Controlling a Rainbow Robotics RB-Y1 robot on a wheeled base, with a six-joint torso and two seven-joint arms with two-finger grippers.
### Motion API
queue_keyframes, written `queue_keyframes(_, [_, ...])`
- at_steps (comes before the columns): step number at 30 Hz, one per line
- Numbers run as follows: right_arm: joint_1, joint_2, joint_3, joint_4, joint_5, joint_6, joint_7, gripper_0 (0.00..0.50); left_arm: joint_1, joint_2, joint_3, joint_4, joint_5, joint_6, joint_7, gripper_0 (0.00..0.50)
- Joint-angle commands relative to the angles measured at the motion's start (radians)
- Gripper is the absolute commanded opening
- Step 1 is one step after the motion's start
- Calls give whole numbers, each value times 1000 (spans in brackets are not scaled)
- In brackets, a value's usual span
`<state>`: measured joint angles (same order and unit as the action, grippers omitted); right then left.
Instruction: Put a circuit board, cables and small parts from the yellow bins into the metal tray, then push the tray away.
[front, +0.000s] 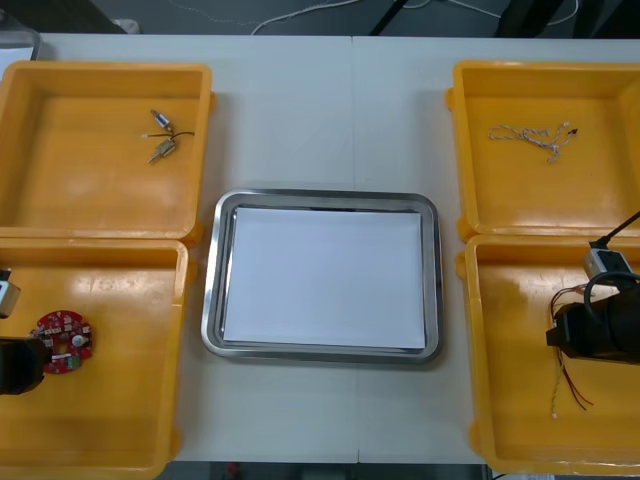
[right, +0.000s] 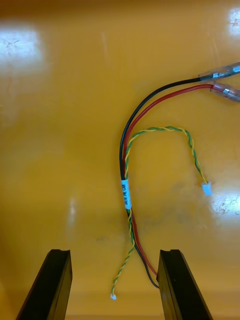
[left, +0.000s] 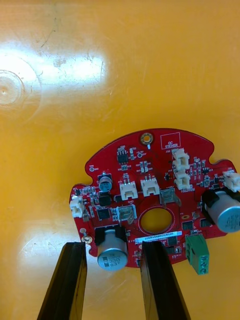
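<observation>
A round red circuit board (front: 65, 342) (left: 150, 200) lies in the near left yellow bin (front: 120, 420). My left gripper (front: 20, 365) (left: 114, 280) is at the board's edge, its fingers opening at the rim where a grey capacitor sits between them. In the near right bin (front: 500, 400) lies a cable bundle (front: 570, 385) (right: 127, 165) of black, red and twisted yellow strands. Above it my right gripper (front: 600, 330) (right: 115, 285) stands open, the bundle's lower end between its fingers, close to one of them. The metal tray (front: 322, 196), white inside, holds nothing.
The far left bin (front: 60, 200) holds two small metal parts (front: 160, 137). A thin twisted pale cable (front: 530, 135) lies in the far right bin (front: 500, 200). Bare table lies beyond the tray up to the far edge.
</observation>
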<state>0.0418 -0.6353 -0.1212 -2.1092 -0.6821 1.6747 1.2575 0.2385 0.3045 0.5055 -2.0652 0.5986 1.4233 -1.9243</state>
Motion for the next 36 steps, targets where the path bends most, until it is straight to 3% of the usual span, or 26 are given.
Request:
queue_keyframes(1, [-26, 9, 29, 32, 12, -41, 69, 500, 28, 67, 19, -38, 26, 14, -82, 336])
queue_keyframes(14, [-25, 3, 71, 107, 32, -122, 112, 500, 9, 96, 70, -170, 63, 184, 30, 342])
queue_keyframes(21, [-25, 5, 94, 140, 41, -159, 132, 500, 45, 28, 64, -220, 55, 148, 67, 342])
queue_keyframes(27, [-25, 5, 103, 140, 61, -165, 138, 500, 94, -25, 11, -225, 26, 22, 71, 340])
queue_keyframes(28, [-25, 5, 107, 140, 67, -167, 138, 500, 108, -35, 2, -225, 20, -3, 68, 347])
queue_keyframes(33, [-25, 5, 118, 140, 82, -174, 138, 500, 159, -71, -53, -225, -30, -90, 64, 500])
queue_keyframes(35, [-25, 5, 118, 140, 82, -174, 138, 500, 168, -79, -71, -227, -45, -109, 68, 500])
queue_keyframes(36, [-25, 5, 118, 140, 81, -174, 138, 422, 171, -84, -79, -225, -48, -112, 70, 500])
